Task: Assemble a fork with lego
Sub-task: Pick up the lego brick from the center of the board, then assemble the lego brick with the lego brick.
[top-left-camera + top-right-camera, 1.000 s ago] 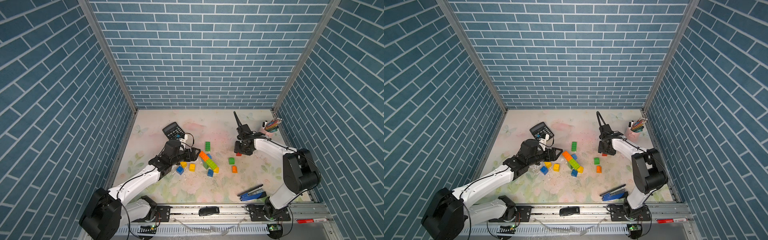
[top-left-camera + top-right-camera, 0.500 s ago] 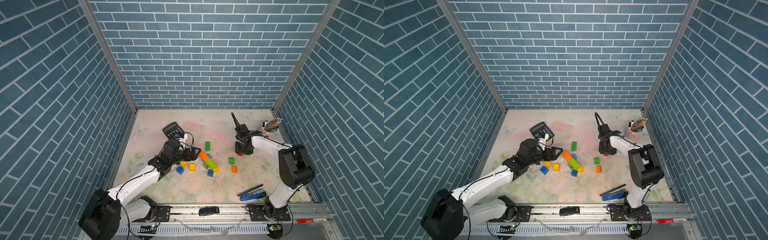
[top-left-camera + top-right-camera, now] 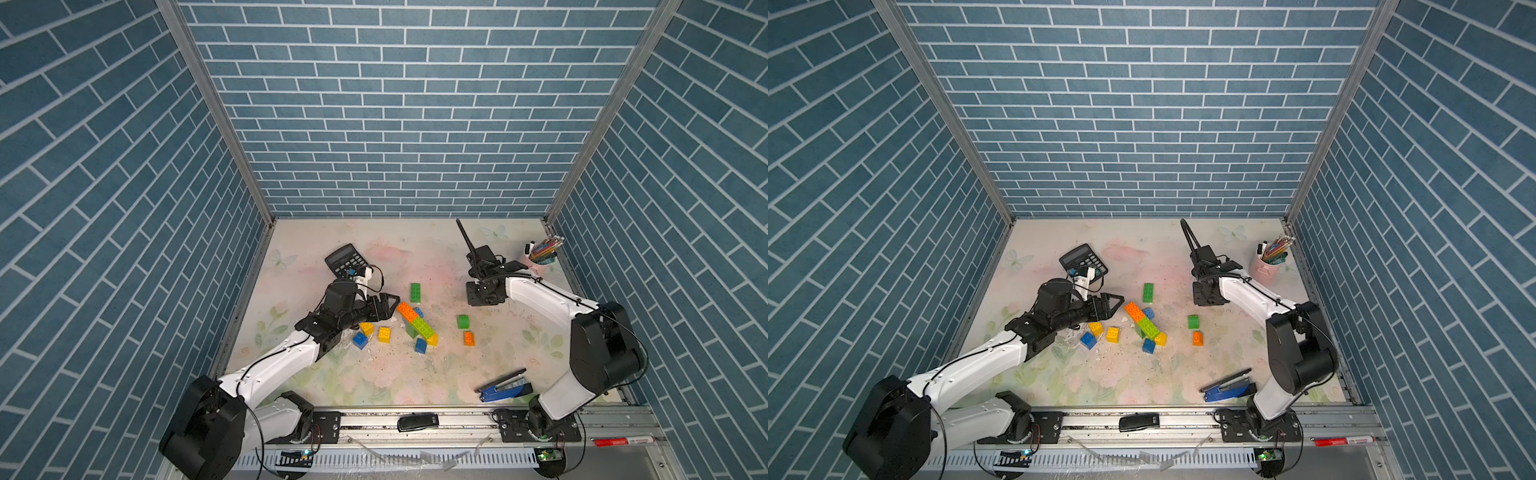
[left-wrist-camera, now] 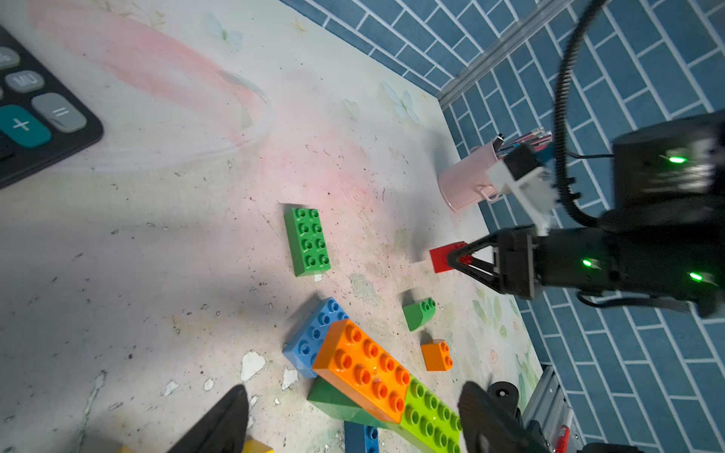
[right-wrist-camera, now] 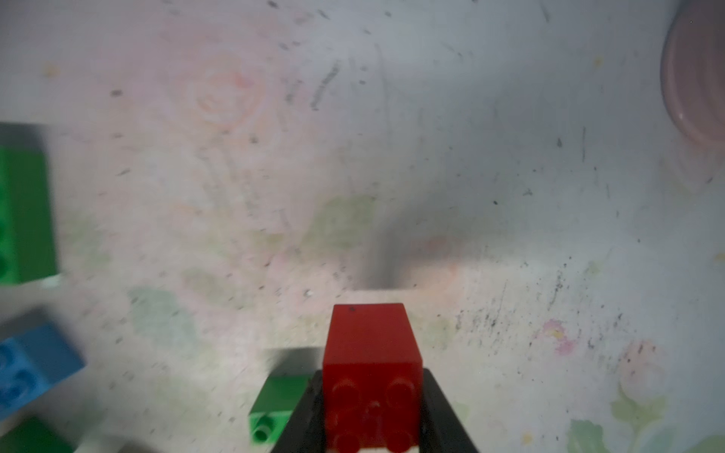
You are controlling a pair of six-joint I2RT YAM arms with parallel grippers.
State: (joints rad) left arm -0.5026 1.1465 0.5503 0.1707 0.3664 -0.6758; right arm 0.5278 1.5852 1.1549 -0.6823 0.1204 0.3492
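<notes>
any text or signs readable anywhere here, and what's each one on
"MU": small grey key on the calculator
"+": its teal key
"=": its long grey key
Print on the red marker: too small to read.

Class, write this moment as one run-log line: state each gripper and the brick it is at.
left gripper: open, at orange brick | right gripper: shut on red brick

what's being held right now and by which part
The right gripper pinches the small red brick by two opposite sides. The left gripper is open, holding nothing.
</notes>
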